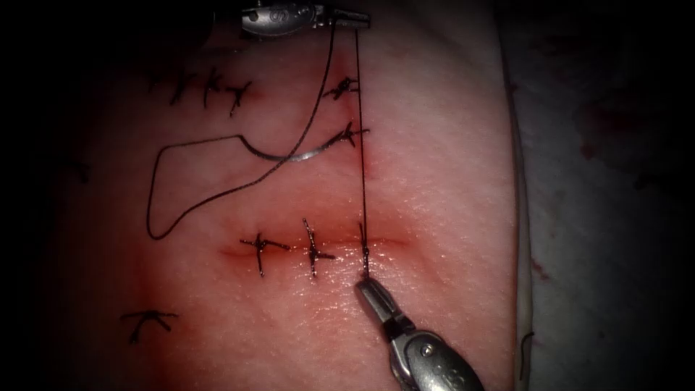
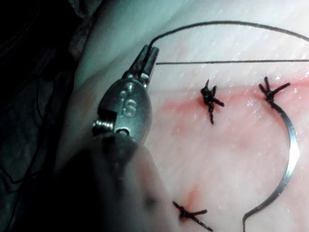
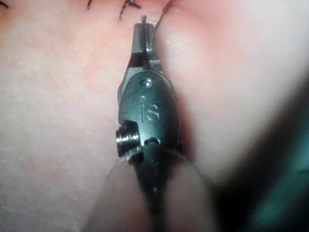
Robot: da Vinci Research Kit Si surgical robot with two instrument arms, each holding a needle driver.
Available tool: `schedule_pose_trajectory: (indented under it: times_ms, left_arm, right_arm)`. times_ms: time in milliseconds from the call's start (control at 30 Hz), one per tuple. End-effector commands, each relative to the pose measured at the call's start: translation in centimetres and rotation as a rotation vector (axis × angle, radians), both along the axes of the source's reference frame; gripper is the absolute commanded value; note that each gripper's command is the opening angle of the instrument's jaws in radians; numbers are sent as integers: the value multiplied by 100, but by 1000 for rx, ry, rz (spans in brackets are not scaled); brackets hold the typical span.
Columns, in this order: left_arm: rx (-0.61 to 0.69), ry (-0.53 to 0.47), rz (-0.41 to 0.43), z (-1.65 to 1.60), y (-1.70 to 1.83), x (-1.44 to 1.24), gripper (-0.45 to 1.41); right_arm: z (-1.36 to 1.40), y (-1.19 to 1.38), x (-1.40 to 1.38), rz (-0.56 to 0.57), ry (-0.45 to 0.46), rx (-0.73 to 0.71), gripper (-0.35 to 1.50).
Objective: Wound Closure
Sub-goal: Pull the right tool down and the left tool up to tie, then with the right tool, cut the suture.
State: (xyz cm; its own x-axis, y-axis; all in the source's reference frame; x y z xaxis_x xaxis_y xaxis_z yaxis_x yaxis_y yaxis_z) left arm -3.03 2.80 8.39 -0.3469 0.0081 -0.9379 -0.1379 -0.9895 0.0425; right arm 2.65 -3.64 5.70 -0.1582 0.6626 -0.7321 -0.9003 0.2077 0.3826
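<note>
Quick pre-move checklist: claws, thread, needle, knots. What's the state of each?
1. Left claw shut on thread: ok.
2. Right claw shut on the thread's short end at the cut: ok.
3. Thread taut between the claws: ok.
4. Needle free, lying on the tissue above the cut, held by neither claw: ok.
5. Two finished knots left of this stitch: ok.
6. New knot snug: cannot tell.

A: The left tool (image 1: 360,20) is cut off by the endoscope view's top edge.
B: And the right tool (image 1: 364,287)?
A: Its shaft runs off the bottom edge; in its wrist view the shaft is a blur.
</note>
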Motion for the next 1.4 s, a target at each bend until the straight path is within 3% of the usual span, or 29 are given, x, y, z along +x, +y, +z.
schedule_pose_trajectory:
  times_ms: [33, 200, 233, 267, 300, 333, 367, 567, 600, 767, 867, 933, 1067, 1400]
  left_arm:
    - [-7, 8, -8, 10, 8, -7, -45]
    - [-14, -38, 38, 11, -10, -7, -45]
    - [19, -86, 68, -3, -22, 1, -45]
    - [29, -96, 74, -9, -26, 5, -45]
    - [29, -96, 74, -9, -26, 5, -45]
    - [41, -107, 80, -17, -30, 9, -45]
    - [52, -121, 92, -28, -36, 16, -45]
    - [122, -194, 143, -90, -62, 46, -45]
    - [142, -214, 158, -116, -74, 52, -45]
    - [149, -230, 171, -163, -97, 53, -40]
    - [122, -244, 188, -223, -116, 43, -45]
    - [116, -246, 191, -233, -119, 42, -45]
    - [102, -245, 194, -285, -132, 32, -45]
    - [84, -237, 198, -317, -149, 23, -45]
  right_arm:
    - [11, -13, 11, -30, -6, 6, -35]
    - [11, -15, 11, -69, 38, 5, -35]
    - [5, -4, 6, -111, 114, -14, 41]
    - [1, 0, 2, -99, 124, -19, 71]
    - [1, 0, 2, -99, 124, -19, 71]
    - [-5, 7, -3, -89, 129, -17, 111]
    - [-10, 12, -8, -85, 127, -9, 126]
    - [-43, 35, -46, -54, 167, -7, 131]
    - [-53, 44, -58, -60, 187, -9, 131]
    - [-59, 63, -70, -67, 195, 0, 131]
    - [-45, 87, -66, -98, 173, 41, 131]
    - [-41, 89, -65, -100, 164, 50, 131]
    - [-21, 97, -50, -138, 129, 87, 130]
    - [14, 112, -23, -210, 102, 91, 141]
